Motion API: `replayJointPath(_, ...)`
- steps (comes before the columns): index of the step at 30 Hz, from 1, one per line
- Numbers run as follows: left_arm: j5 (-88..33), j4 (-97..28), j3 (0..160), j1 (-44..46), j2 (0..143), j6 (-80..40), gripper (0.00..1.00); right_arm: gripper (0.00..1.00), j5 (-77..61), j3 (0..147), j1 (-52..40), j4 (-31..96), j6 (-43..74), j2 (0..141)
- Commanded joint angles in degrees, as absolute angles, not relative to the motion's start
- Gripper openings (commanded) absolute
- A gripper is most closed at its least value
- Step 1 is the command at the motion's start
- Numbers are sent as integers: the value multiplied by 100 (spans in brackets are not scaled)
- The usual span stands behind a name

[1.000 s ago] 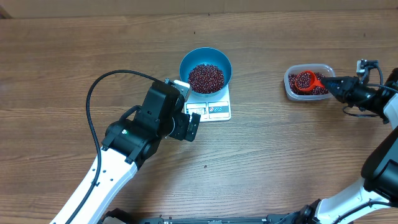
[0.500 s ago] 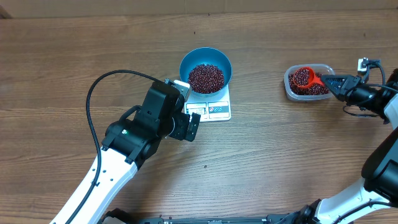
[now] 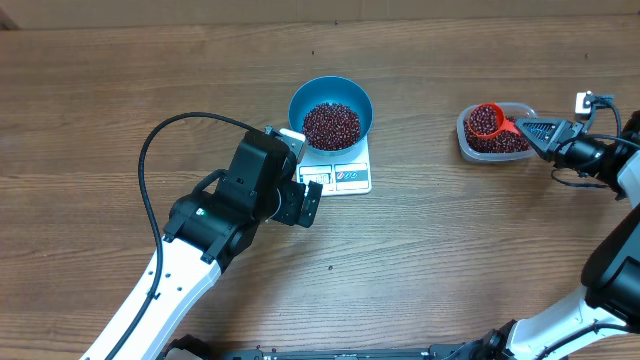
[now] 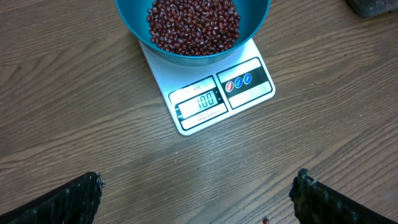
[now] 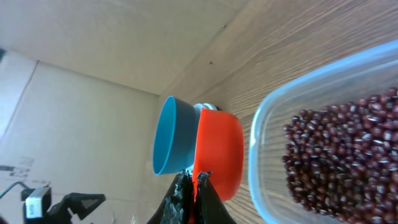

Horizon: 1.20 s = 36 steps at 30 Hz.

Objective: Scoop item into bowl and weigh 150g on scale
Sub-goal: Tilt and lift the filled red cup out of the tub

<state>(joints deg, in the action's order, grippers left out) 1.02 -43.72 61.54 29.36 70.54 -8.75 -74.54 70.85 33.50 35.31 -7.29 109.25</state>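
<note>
Roughly two-thirds done: your scale [image 4: 219, 93] shows 100, beans [image 3: 331, 125] heaped in the bowl [image 3: 330, 84] on it, centre. Right gripper [image 3: 533, 129] clenches the loaded scoop [image 3: 487, 122] over the tub [image 3: 464, 138], at right; left gripper [image 3: 311, 203] gapes empty. More scoops needed.

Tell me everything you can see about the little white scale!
The scale is a small white square slab, plastic by the look, lying flat on the wooden table. Along its front edge sit a grey display showing 100 and a panel with three round buttons, one red, two blue. The blue bowl of red-brown beans stands on its back part and overhangs it, hiding most of the top. Nothing else touches it.
</note>
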Motion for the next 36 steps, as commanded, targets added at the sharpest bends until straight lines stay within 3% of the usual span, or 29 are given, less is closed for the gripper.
replayJointPath(1,43,-4351,6289,2928,7061,-768,100,4,-7832,7046,3216,3520,-709,10967)
replayJointPath(36,40,-4351,6289,2928,7061,-770,99,4,-7863,7046,1763,3518,-432,10967)
